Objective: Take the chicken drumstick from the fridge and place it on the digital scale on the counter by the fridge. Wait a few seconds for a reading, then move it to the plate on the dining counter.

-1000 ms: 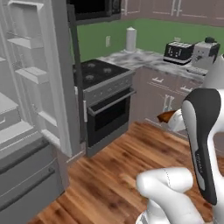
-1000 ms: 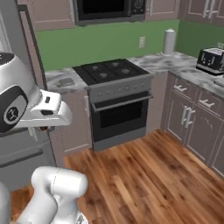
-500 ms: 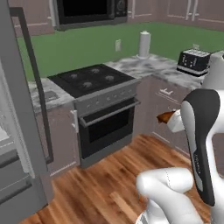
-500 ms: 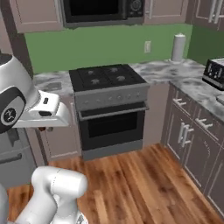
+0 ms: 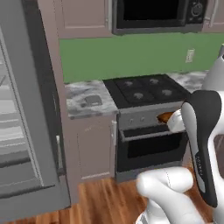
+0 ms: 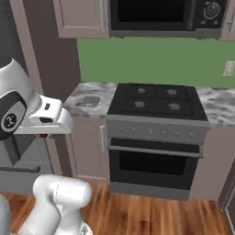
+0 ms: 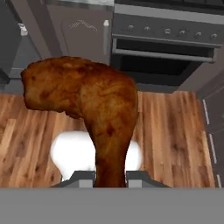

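Observation:
The reddish-brown chicken drumstick (image 7: 87, 100) is clamped by its thin end in my gripper (image 7: 110, 177), which is shut on it. In the left base view its orange-brown end (image 5: 165, 117) pokes out beside my hand, in the air in front of the stove. The flat grey digital scale (image 5: 93, 100) (image 6: 88, 101) lies on the narrow marbled counter (image 5: 76, 92) (image 6: 78, 91) between the fridge (image 5: 26, 131) and the stove. The fridge stands open at the left. The gripper hangs higher than the countertop and to the right of the scale. The plate and the dining counter are out of view.
A black stove top with a grey oven (image 5: 148, 131) (image 6: 156, 151) stands right of the counter, with a microwave (image 5: 153, 13) above it. A taupe cabinet door (image 5: 94, 148) fills the counter's front. Wooden floor (image 7: 175, 131) lies below my hand.
The whole picture has shifted as the base turned and drove: the counter, scale and stove now sit closer and more central. The drumstick stays held in the gripper.

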